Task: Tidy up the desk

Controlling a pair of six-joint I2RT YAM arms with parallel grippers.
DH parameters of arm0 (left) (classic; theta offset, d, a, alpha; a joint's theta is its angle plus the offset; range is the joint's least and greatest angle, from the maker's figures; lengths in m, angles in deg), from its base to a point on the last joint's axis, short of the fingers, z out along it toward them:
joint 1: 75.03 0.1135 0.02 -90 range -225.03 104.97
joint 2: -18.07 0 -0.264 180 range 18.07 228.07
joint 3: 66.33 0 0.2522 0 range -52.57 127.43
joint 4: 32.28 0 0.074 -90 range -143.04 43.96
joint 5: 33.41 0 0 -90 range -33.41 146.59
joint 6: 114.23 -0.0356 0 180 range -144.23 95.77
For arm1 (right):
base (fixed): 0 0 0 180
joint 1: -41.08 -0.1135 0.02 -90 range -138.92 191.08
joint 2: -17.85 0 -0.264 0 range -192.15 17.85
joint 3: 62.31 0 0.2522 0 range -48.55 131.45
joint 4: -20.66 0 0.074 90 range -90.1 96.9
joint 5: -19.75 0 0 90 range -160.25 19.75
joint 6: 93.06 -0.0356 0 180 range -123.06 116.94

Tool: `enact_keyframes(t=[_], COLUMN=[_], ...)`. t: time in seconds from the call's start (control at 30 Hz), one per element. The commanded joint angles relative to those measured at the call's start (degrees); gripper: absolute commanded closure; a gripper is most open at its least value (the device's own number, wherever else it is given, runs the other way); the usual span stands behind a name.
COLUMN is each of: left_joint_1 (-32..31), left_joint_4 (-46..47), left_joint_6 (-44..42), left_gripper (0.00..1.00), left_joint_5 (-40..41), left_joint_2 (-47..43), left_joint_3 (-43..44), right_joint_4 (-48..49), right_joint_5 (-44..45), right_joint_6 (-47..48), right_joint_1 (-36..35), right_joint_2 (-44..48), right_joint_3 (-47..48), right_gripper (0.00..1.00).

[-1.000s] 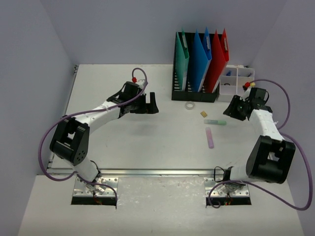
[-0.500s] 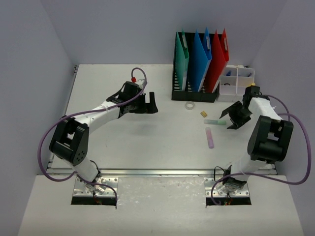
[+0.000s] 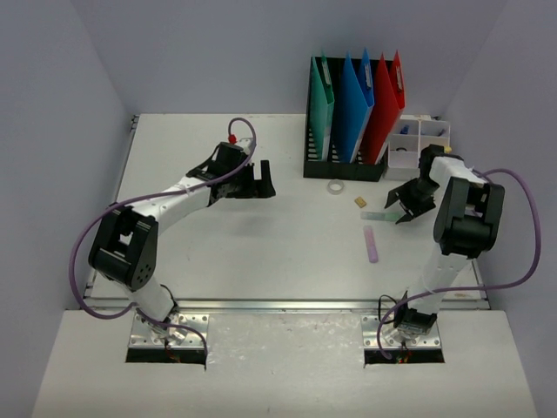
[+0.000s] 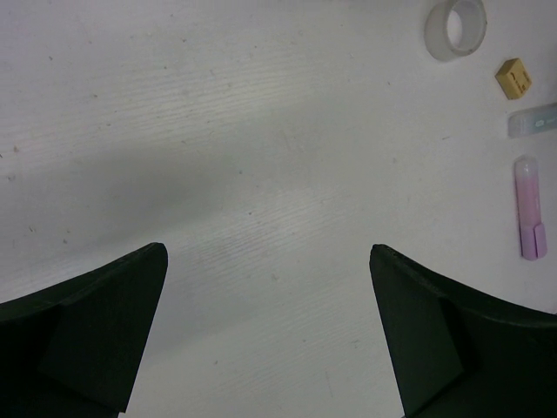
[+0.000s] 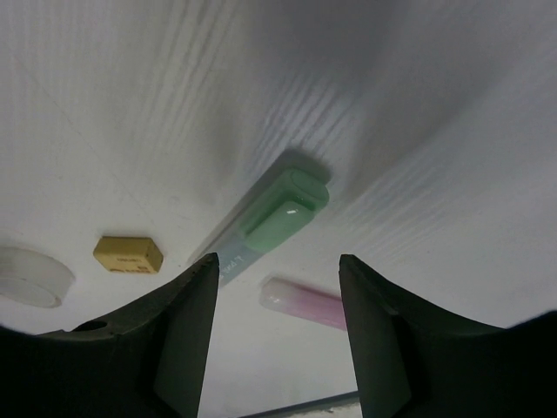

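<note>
**Desk condition and handling findings**

The desk point(image 3: 261, 252), a flat white tabletop, fills the workspace in front of both arms. Its loose items are gathered at the right rear, near the black mesh file holder point(image 3: 344, 165) and the clear compartment box point(image 3: 416, 144).

The right gripper point(image 5: 277, 266) hangs just above a green marker point(image 5: 278, 218), jaws apart with nothing between them. A pink marker point(image 5: 305, 303), a small yellow block point(image 5: 128, 253) and a tape ring point(image 5: 30, 277) lie near it, none touching another. The left gripper point(image 4: 267, 252) is spread wide over bare surface, well apart from these items.

Assessment: the desk itself is rigid and fixed (not a thing to be gripped), and its smooth top probably lets small items slide under a sideways nudge. The green marker looks light, stiff and slick-sided. Hold is best taken across the barrel near mid-length, with the jaws square to its long axis. An end grip risks it pivoting or squirting out.
</note>
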Motion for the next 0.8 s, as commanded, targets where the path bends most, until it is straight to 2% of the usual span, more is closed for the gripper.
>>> enact_keyframes(t=[0.0,0.3,0.53,0.57,0.67,0.77], left_joint_1=[1.4,2.3,2.4,2.4,2.4,2.5], left_joint_4=[0.2,-0.3,-0.3,-0.3,-0.3,-0.2], left_joint_6=[-0.5,-0.6,-0.5,-0.5,-0.4,-0.2], left_gripper=[0.0,0.0,0.0,0.0,0.0,0.0], left_joint_5=[0.8,0.9,1.0,1.0,0.7,0.5], left_joint_2=[1.2,2.3,2.5,2.5,2.7,3.0], left_joint_3=[3.3,4.3,4.6,4.6,4.7,4.7], right_joint_4=[-1.1,-1.0,-1.4,-1.5,-2.0,-2.6], right_joint_5=[4.5,5.5,5.3,5.1,3.7,0.6], right_joint_6=[-0.8,1.2,-0.2,-0.5,-1.6,-2.4], right_joint_1=[0.5,1.0,1.6,1.6,2.3,2.5], right_joint_2=[-3.0,-6.5,-6.8,-6.7,-6.2,-5.1], right_joint_3=[3.5,3.5,4.1,4.3,5.1,4.6], right_gripper=[0.42,0.46,0.65,0.66,0.54,0.36])
